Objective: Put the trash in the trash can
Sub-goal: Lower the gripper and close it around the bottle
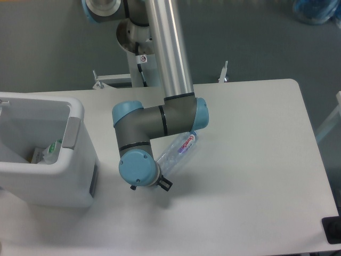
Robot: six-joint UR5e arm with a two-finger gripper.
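- While the arm's wrist hides most of the gripper (160,181), whether its fingers are apart or clamped cannot be told.
- The bottle (178,153) slants out from under the wrist, its blue cap toward the upper right, over the table (256,160).
- The trash can (48,154) stands at the table's left edge, well apart from the bottle.
- A plastic bag (48,152) with green print lies inside the can.

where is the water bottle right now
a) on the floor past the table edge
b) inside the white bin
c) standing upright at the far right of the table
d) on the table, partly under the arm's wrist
d: the water bottle lies slanted on the table, its lower end hidden under the arm's wrist, outside the white bin.
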